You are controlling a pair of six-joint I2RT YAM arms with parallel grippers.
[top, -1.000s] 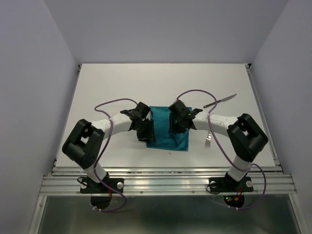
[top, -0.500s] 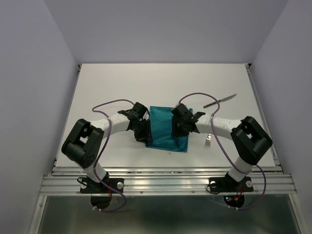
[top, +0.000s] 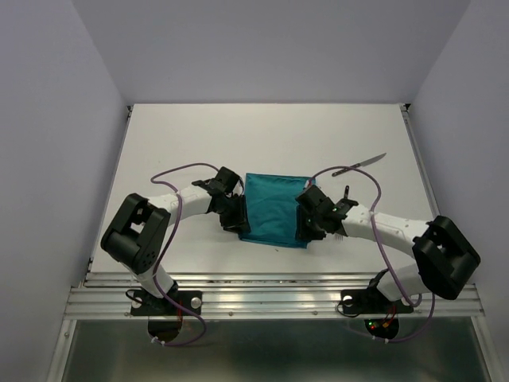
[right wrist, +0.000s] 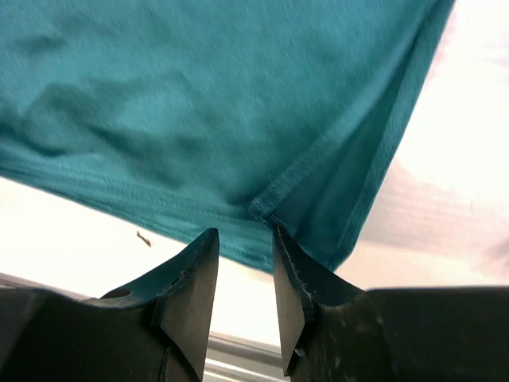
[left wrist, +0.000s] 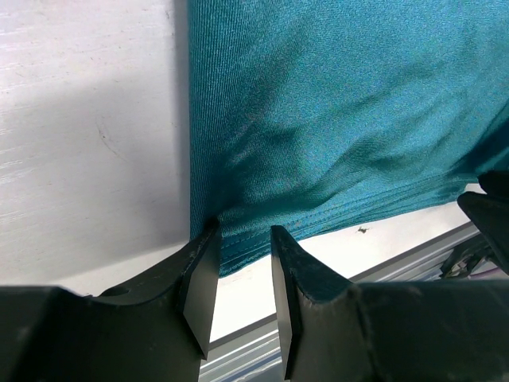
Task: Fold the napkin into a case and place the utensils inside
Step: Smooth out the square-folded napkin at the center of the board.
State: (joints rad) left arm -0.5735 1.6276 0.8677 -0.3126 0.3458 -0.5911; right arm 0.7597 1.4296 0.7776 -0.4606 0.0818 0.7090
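Note:
The teal napkin (top: 274, 208) lies folded and flat on the white table between my two arms, with a doubled edge showing at its near right corner (right wrist: 318, 199). My left gripper (top: 233, 216) is at the napkin's near left corner (left wrist: 238, 247), open, its fingertips (left wrist: 208, 239) at the hem. My right gripper (top: 312, 224) is also open, its tips just short of the near right hem. The knife (top: 359, 165) lies at the back right, well apart from both grippers. My right arm covers the spot beside the napkin, and I cannot make out the fork.
White tabletop (top: 199, 135) with pale walls on three sides. An aluminium rail (top: 270, 290) runs along the near edge, in front of both grippers (left wrist: 413, 247). Purple cables (top: 179, 169) loop over both arms. A small dark speck (right wrist: 143, 238) lies in front of the napkin.
My right arm has swung out to the right and its gripper has come off the napkin's top down to the near right corner. The left gripper shifted slightly left to the napkin's edge.

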